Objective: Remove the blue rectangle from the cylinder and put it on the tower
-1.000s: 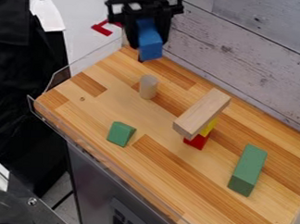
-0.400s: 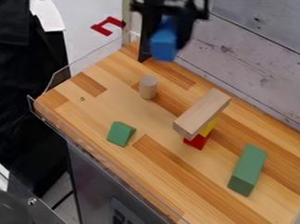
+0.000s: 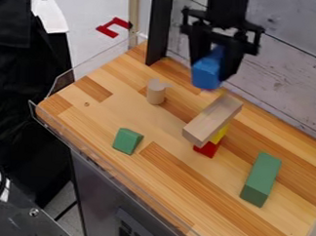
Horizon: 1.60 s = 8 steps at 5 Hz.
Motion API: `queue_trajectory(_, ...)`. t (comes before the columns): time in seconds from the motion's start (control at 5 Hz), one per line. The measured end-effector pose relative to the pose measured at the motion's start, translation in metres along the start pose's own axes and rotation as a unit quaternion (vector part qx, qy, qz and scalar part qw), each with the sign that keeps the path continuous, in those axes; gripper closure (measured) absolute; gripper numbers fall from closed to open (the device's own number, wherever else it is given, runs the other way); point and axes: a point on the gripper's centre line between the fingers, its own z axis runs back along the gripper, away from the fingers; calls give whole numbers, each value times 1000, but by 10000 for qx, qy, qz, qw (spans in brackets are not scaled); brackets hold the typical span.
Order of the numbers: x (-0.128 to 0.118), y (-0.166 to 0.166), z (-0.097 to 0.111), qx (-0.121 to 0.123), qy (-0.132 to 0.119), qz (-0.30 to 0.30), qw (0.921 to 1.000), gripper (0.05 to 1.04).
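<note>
My black gripper [image 3: 213, 61] hangs at the upper right, shut on the blue rectangle [image 3: 206, 73], which points down between its fingers. Below and slightly right of it stands the tower: a plain wooden block [image 3: 212, 120] lies across the top, over a yellow block [image 3: 220, 135] and a red block [image 3: 207, 149]. The blue block is held above the tower's far end, apart from it. A pale wooden cylinder [image 3: 156, 92] stands upright on the table, left of the gripper, with nothing on top.
A green block [image 3: 127, 141] lies left of the tower and a long green block [image 3: 261, 179] lies to its right. The wooden table [image 3: 109, 111] has a clear raised edge on the left; a plank wall [image 3: 285, 80] runs behind it.
The gripper has moved right with the blue block in it, from above the table's far corner to near the tower. The blocks on the table have not moved.
</note>
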Motion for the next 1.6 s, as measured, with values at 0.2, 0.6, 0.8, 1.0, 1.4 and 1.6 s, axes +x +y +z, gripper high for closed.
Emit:
queue_trajectory(0.2, -14, -4, 3, -272, -123, -80, 9995, 504)
queue_trajectory(0.6, -23, -9, 11, -191, -309, -251, 9990, 504)
queue_trajectory(0.8, -22, -16, -1, -133, -125, -428, 9989, 504)
queue_trajectory(1.0, -14, -19, -13, 118, -40, -672, 9977, 504)
queue_trajectory(1.4, -8, -19, -18, 368, -123, -723, 9966, 504)
queue_trajectory(1.6, -8, -19, -18, 433, -124, -654, 9968, 505)
